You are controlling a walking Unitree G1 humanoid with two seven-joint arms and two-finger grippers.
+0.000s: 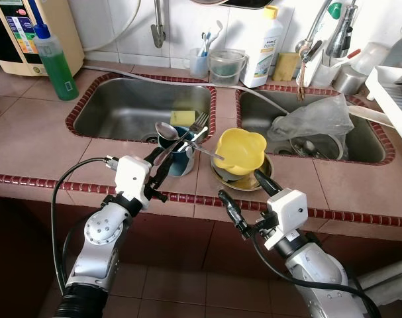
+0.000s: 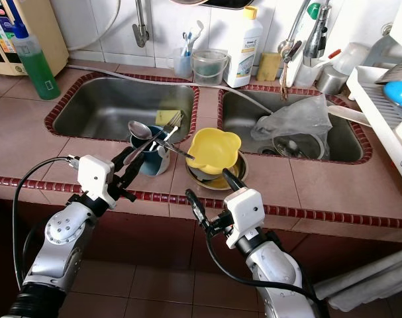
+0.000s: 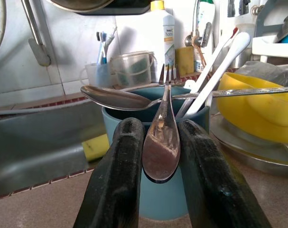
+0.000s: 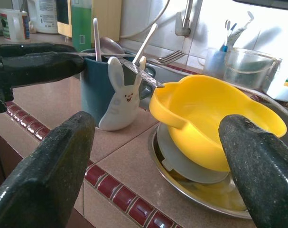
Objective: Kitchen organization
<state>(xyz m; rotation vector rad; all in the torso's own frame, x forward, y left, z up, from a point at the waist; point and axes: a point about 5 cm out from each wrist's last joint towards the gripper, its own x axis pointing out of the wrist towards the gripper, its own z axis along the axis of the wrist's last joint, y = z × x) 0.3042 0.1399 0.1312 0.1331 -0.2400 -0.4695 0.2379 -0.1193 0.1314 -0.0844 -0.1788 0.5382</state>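
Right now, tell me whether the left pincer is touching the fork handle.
Touching: the left wrist view shows the left pincer with both fingers pressed against the fork handle, no gap.

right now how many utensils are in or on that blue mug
4 that I can make out: a fork held between the left gripper fingers, a spoon lying across the blue mug rim, and two white handles standing inside. More may be hidden in it.
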